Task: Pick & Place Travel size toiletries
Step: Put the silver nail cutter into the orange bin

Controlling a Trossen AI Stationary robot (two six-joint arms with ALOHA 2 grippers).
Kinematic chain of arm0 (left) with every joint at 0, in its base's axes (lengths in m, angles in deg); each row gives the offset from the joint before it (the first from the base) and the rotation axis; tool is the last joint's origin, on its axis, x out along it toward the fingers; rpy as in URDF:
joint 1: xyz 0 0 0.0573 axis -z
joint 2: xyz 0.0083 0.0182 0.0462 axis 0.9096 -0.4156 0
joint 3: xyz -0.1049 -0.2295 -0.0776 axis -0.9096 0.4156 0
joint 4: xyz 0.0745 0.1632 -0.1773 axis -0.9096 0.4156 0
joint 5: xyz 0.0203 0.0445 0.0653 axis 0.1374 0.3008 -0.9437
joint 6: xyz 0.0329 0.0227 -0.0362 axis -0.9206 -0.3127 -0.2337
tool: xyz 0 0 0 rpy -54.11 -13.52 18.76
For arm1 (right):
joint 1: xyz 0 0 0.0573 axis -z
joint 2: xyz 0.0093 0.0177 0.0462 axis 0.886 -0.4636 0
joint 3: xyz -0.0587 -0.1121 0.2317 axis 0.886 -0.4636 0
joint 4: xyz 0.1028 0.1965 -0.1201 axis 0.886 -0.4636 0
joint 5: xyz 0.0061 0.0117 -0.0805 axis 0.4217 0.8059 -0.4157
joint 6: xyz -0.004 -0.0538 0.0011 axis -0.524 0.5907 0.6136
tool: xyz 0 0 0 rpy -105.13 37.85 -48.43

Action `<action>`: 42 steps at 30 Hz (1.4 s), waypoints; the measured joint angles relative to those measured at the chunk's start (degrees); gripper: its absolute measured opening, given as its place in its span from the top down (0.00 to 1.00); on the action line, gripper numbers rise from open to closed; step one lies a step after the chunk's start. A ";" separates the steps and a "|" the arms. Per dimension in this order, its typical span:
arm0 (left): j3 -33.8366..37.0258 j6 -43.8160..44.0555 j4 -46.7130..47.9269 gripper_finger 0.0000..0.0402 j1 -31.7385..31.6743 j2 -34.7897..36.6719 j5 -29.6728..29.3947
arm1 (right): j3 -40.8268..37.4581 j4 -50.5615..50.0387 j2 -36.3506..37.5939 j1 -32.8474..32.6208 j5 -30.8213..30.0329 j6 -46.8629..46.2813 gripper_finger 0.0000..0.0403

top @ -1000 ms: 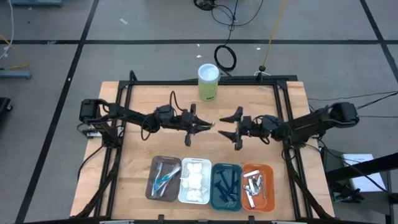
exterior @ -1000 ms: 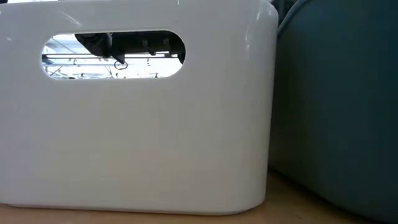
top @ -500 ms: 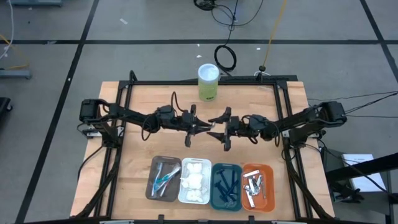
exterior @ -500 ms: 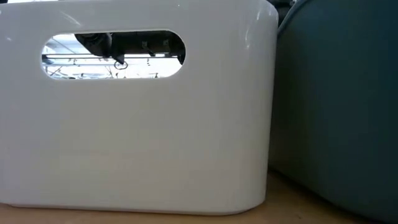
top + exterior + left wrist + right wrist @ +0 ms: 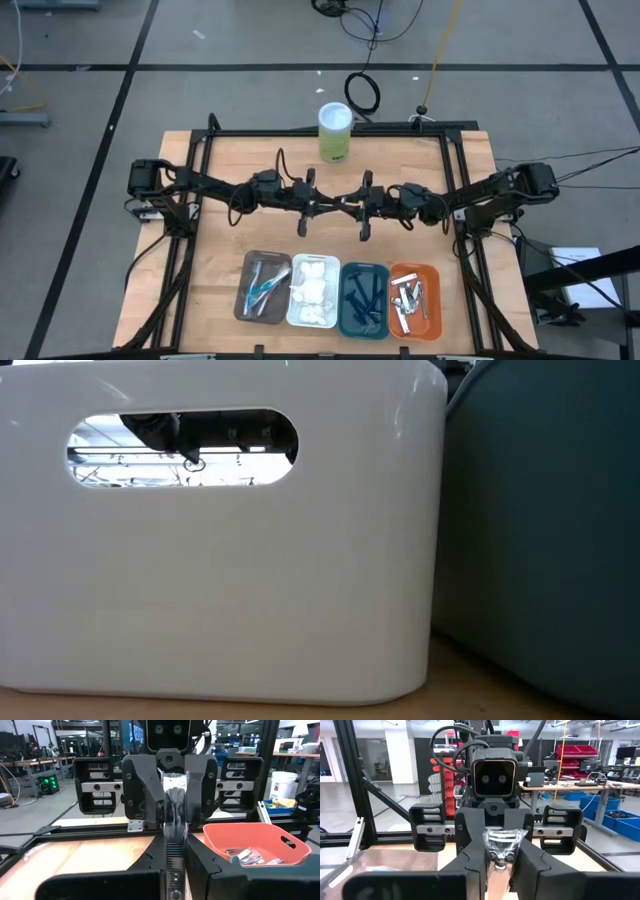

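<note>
Above the bench (image 5: pixel 230 235) my left tool (image 5: pixel 322 205) and right tool (image 5: pixel 352 207) both clench one clear-wrapped item (image 5: pixel 174 795); trays look mostly filled.

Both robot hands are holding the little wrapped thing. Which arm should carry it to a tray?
Probably the right. The left gripper and right gripper both pinch the clear-wrapped item mid-table. It looks shiny, and the orange tray of silver tools lies on the right arm's side.
</note>
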 joint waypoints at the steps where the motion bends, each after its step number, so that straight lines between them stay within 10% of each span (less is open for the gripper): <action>1: 0.01 0.00 0.02 0.94 0.00 0.00 -0.10 | 0.00 -0.38 0.02 0.06 -0.01 0.10 0.88; 6: 0.04 2.67 1.34 0.88 0.43 0.45 -7.01 | 0.00 -2.51 0.30 1.33 0.08 -1.10 0.88; 15: -8.94 -1.07 34.21 0.41 4.15 9.43 -22.39 | -0.07 -19.01 10.75 2.29 2.19 -1.71 0.88; 21: -10.60 -5.33 40.89 0.24 3.36 16.04 -26.62 | -0.07 -35.69 22.98 -1.95 14.71 -10.69 0.88; 28: -10.47 -1.44 47.47 0.22 -2.05 16.45 -28.41 | -0.04 -50.00 31.43 -17.27 21.69 -25.02 0.88; 42: -10.38 4.98 49.94 0.30 -3.55 14.64 -28.34 | -0.07 -67.30 25.46 -42.17 -0.62 -53.30 0.87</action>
